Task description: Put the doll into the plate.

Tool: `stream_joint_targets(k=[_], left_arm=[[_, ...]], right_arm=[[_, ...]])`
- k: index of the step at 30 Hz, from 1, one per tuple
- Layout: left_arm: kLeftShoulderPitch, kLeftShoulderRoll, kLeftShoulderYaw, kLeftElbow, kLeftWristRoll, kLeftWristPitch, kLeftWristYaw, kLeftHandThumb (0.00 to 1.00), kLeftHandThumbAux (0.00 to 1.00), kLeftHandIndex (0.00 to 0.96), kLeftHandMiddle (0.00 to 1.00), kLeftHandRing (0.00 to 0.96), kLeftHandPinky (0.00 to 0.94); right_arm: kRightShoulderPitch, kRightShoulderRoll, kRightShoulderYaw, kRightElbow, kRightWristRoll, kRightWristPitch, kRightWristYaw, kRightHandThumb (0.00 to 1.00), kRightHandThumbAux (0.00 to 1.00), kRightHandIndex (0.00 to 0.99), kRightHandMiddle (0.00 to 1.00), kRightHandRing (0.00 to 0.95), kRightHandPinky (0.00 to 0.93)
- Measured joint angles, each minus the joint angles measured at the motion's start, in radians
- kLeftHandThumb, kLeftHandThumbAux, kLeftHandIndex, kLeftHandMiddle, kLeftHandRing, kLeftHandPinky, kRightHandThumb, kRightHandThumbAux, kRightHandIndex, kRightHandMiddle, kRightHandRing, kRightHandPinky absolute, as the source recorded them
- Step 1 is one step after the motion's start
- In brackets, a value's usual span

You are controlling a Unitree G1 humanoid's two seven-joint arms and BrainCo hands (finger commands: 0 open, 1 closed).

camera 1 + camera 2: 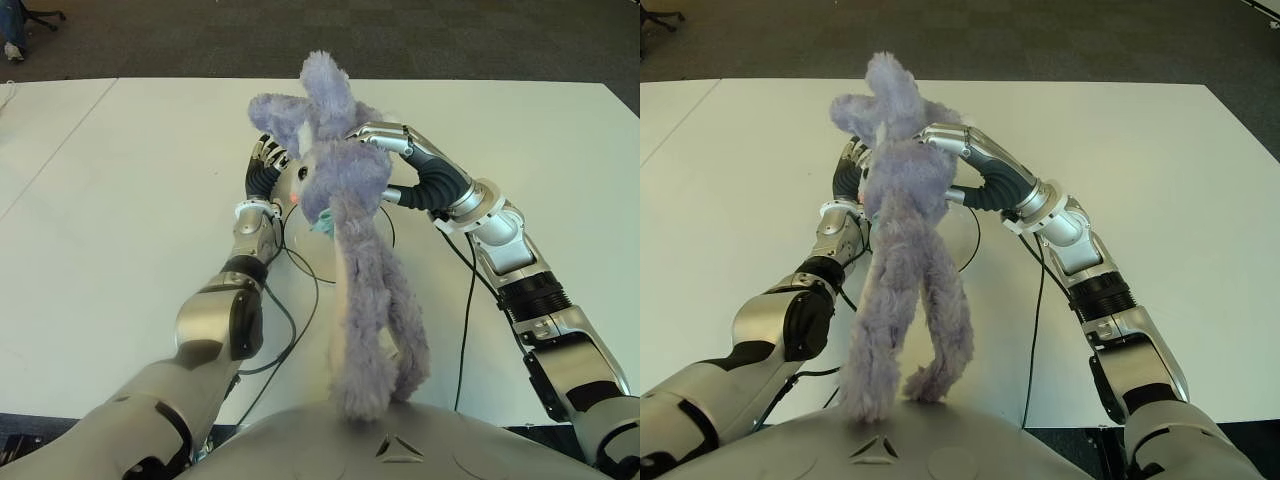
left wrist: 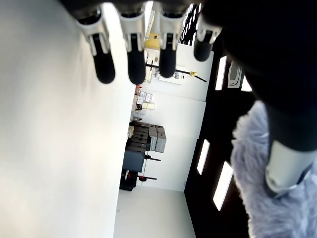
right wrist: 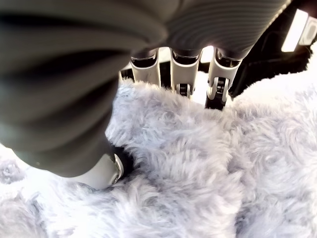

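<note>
From the left eye view I see one purple plush doll [image 1: 345,190] held up above the white table [image 1: 120,200], its two long limbs dangling down toward the robot's chest. My right hand [image 1: 385,140] wraps over the doll's head from the right. My left hand [image 1: 265,165] shows just left of the doll, partly behind it. Black cables [image 1: 300,300] loop on the table beneath the doll, and the rim of a clear round plate shows there, partly hidden by the doll. I read no writing anywhere.

The right eye view gives the same scene, with the doll covering most of the left hand.

In the left wrist view, four fingers [image 2: 105,64] stretch out straight, holding nothing, purple fur beside the thumb.

In the right wrist view, the fingers [image 3: 179,74] and thumb press into the fur, clamped on the doll.
</note>
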Motion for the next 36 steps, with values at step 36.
stream_joint_targets(k=[36], left_arm=[[0.004,-0.004,-0.008,0.015,0.003,-0.102,0.001,0.000,0.677,0.074,0.195,0.225,0.244]], right_arm=[[0.161,-0.020,-0.050,-0.012,-0.092,-0.003,0.101,0.696,0.716,0.437,0.895,0.884,0.874]])
